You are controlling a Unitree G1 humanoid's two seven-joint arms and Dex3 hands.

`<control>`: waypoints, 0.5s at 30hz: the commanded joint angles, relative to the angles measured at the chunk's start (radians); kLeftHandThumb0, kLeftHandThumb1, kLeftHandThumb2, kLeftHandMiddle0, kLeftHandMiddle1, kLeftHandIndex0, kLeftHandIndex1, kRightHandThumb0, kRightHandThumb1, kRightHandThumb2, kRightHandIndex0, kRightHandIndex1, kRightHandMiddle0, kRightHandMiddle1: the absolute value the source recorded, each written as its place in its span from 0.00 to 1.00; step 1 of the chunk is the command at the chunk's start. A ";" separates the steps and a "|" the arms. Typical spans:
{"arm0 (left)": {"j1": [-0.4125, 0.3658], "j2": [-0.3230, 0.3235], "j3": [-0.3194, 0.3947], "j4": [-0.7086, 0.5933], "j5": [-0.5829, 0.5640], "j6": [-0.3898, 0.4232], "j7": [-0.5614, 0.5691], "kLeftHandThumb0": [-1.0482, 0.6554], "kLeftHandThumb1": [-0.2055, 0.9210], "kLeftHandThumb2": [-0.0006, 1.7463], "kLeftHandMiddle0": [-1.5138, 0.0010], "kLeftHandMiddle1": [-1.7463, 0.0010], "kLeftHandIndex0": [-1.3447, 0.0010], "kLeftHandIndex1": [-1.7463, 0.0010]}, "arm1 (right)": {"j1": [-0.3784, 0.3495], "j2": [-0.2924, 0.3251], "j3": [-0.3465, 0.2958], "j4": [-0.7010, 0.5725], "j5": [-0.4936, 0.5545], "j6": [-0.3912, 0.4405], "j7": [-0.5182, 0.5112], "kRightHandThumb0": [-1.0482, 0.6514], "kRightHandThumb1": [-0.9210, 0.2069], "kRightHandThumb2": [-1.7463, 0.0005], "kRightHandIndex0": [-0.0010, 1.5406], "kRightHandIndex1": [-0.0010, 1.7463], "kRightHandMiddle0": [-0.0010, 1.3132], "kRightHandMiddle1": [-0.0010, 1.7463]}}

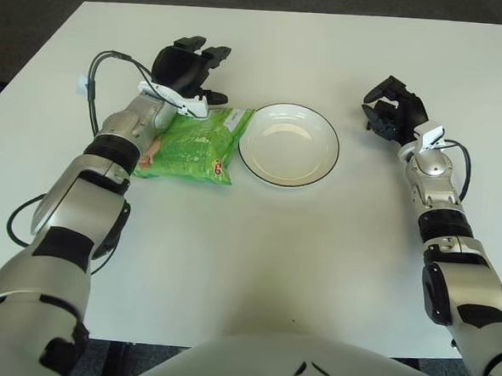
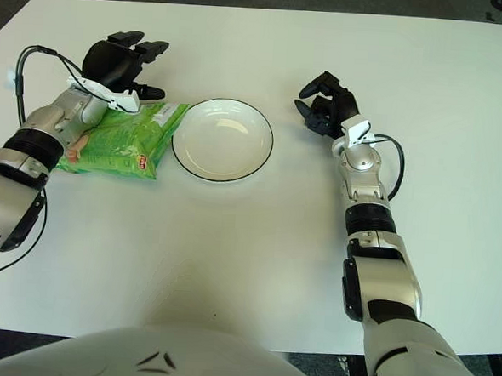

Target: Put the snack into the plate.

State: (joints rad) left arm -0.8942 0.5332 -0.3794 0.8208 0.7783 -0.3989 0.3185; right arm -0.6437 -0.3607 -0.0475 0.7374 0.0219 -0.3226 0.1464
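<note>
My left hand [image 1: 188,67] is hovering at the far end of the snack bag [image 1: 194,144], its fingers spread loosely and grasping nothing, with my left forearm crossing over the bag's left edge. The green snack bag is lying flat on the white table [image 1: 255,265], just beside the left rim of the plate [image 1: 289,144]; from here I cannot tell whether the two are touching. The plate is sitting near the middle of the table, white with a thin dark rim, and it is holding nothing. Further right, well apart from the plate, my right hand [image 1: 394,106] is showing over the table with its fingers curling loosely inward, grasping nothing. A black cable [image 1: 105,72] is looping beside my left wrist.
</note>
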 commanded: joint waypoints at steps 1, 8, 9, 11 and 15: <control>0.078 0.055 0.046 -0.183 -0.071 0.056 -0.164 0.06 1.00 0.26 0.78 1.00 0.73 1.00 | 0.046 0.012 0.003 0.058 -0.016 0.060 0.009 0.40 0.04 0.75 0.49 0.93 0.29 0.91; 0.113 0.082 0.124 -0.307 -0.154 0.078 -0.258 0.05 1.00 0.25 0.81 1.00 0.76 1.00 | 0.023 0.010 0.007 0.150 -0.034 0.052 -0.006 0.40 0.06 0.72 0.49 0.95 0.28 0.92; 0.113 0.078 0.138 -0.301 -0.164 0.065 -0.235 0.05 1.00 0.25 0.81 1.00 0.75 1.00 | 0.018 0.009 0.007 0.165 -0.036 0.050 -0.008 0.40 0.06 0.72 0.49 0.95 0.28 0.93; 0.110 0.061 0.167 -0.280 -0.170 0.041 -0.147 0.05 1.00 0.25 0.81 1.00 0.74 0.99 | 0.008 0.007 0.010 0.193 -0.040 0.050 -0.012 0.40 0.06 0.71 0.49 0.95 0.28 0.93; 0.105 0.033 0.200 -0.262 -0.147 0.038 -0.001 0.06 1.00 0.25 0.79 0.99 0.69 0.97 | 0.003 0.008 0.012 0.215 -0.039 0.055 -0.014 0.40 0.07 0.70 0.48 0.95 0.28 0.93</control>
State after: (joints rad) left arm -0.7912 0.5813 -0.2068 0.5460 0.6276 -0.3581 0.2319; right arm -0.7133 -0.3627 -0.0537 0.8755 0.0208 -0.3237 0.1268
